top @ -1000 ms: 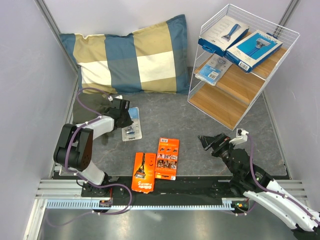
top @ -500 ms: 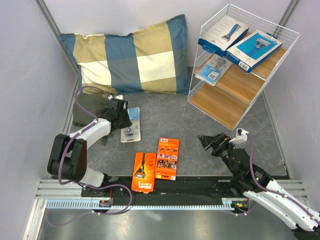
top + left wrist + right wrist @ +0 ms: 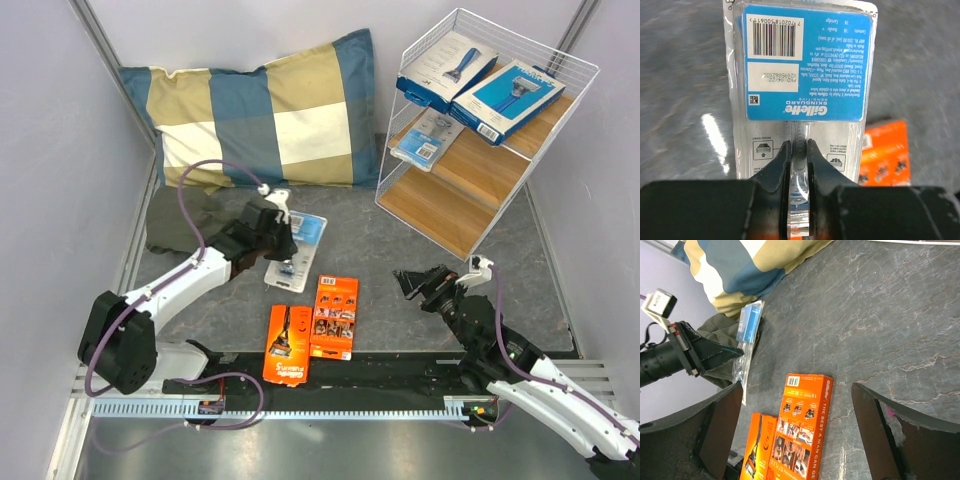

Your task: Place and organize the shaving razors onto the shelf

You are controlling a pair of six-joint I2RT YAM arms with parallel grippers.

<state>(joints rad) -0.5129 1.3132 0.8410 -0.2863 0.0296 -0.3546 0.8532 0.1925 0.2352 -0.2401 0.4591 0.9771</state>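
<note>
My left gripper [image 3: 283,243] is shut on a clear blister razor pack [image 3: 298,248] with a blue back card [image 3: 805,60] and holds it above the grey floor, left of centre. Two orange razor cards [image 3: 334,316] [image 3: 287,344] lie side by side near the front; they also show in the right wrist view [image 3: 802,430]. The shelf [image 3: 480,170] stands at the back right, with two blue boxes [image 3: 447,66] [image 3: 506,98] on its top board and one blister pack [image 3: 425,138] on the middle board. My right gripper [image 3: 428,283] is open and empty, right of the orange cards.
A blue-and-tan checked pillow [image 3: 265,110] lies at the back left. A dark olive cloth [image 3: 185,220] lies in front of it. White walls close in both sides. The shelf's lowest board [image 3: 440,215] is bare.
My left gripper has lifted the blister pack and carried it to the right, away from the olive cloth. The right arm has barely moved.
</note>
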